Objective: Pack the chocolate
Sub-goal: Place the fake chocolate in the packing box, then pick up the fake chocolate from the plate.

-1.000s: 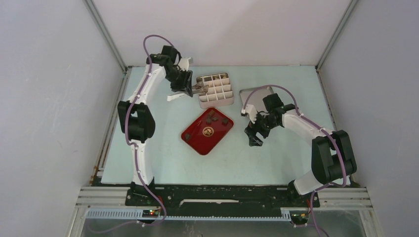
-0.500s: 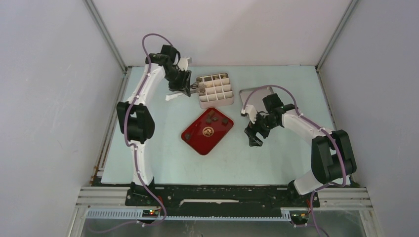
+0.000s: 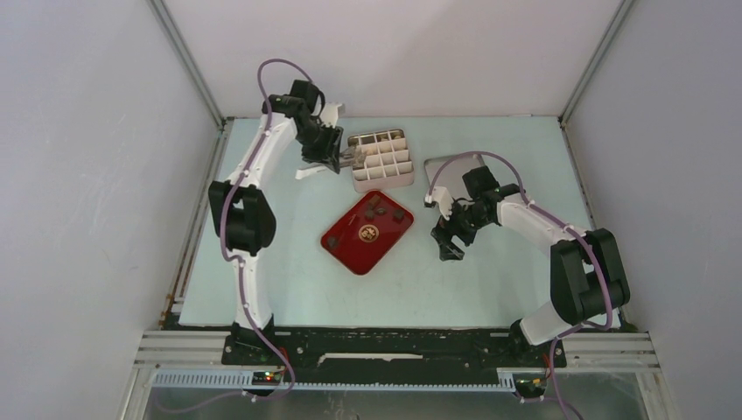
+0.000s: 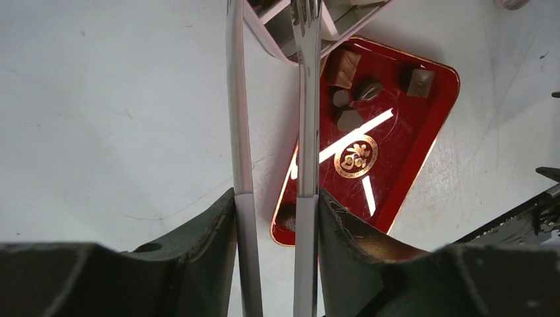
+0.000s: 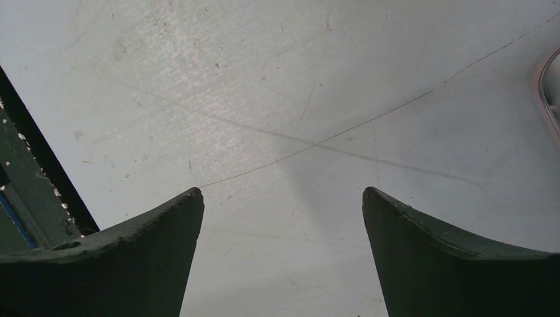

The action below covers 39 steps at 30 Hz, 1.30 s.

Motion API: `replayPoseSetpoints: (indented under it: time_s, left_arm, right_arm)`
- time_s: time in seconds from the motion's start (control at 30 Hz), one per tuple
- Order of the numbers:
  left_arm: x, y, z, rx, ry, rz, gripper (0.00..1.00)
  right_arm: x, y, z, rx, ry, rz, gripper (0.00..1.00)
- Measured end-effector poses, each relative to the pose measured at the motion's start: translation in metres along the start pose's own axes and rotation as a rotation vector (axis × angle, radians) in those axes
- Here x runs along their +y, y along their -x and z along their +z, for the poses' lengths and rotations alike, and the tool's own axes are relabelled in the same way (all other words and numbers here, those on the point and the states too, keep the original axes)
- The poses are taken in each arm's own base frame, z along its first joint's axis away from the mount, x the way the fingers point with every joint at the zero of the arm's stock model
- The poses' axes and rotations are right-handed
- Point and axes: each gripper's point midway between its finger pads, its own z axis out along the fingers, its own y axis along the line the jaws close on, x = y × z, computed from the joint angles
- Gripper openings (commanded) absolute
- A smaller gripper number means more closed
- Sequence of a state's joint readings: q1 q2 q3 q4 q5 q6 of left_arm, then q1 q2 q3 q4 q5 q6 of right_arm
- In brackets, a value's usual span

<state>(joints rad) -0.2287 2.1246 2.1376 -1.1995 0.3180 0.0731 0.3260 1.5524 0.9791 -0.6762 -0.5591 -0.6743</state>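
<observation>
Several dark brown chocolate pieces (image 3: 376, 207) lie on a red tray (image 3: 350, 249) with a gold emblem, mid-table. In the left wrist view the pieces (image 4: 348, 119) cluster at the tray's (image 4: 409, 165) far end, and one more (image 4: 288, 221) lies at its near corner. My left gripper (image 3: 328, 149) is shut on metal tongs (image 4: 307, 99), whose tips reach the left edge of a white compartment box (image 3: 383, 159). The tips are cut off in the wrist view, so I cannot tell whether they hold a piece. My right gripper (image 3: 450, 245) is open and empty over bare table, right of the tray.
A flat pale lid (image 3: 444, 171) lies right of the box, behind my right gripper; its pink edge (image 5: 548, 92) shows in the right wrist view. The box corner (image 4: 317, 33) sits just beyond the tray. White walls close in the table.
The left gripper with the tongs has shifted slightly at the box's left edge. The right gripper has edged a little to the left. Tray and box have not moved.
</observation>
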Motion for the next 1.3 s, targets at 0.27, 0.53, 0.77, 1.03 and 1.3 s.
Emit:
replayPoseSetpoints:
  time_s: [0.27, 0.53, 0.77, 1.03, 1.3]
  left_arm:
    - [-0.036, -0.004, -0.021, -0.029, -0.020, 0.111, 0.46]
    - [-0.073, -0.047, -0.033, 0.047, -0.037, 0.196, 0.47]
    - [-0.060, -0.091, -0.009, 0.196, -0.009, 0.165, 0.47]
    - [-0.059, -0.089, -0.004, 0.197, -0.003, 0.164, 0.48]
    - [-0.054, -0.094, 0.021, 0.255, 0.003, 0.151, 0.47]
  right_arm:
    - [0.000, -0.001, 0.000, 0.002, 0.000, 0.001, 0.92]
    - [0.000, -0.001, 0.000, 0.004, -0.001, -0.007, 0.92]
    - [0.000, 0.000, -0.001, 0.005, 0.000, -0.010, 0.92]
    - [-0.001, 0.000, -0.001, 0.004, -0.001, -0.013, 0.92]
    - [-0.001, 0.000, -0.001, 0.005, -0.001, -0.012, 0.92]
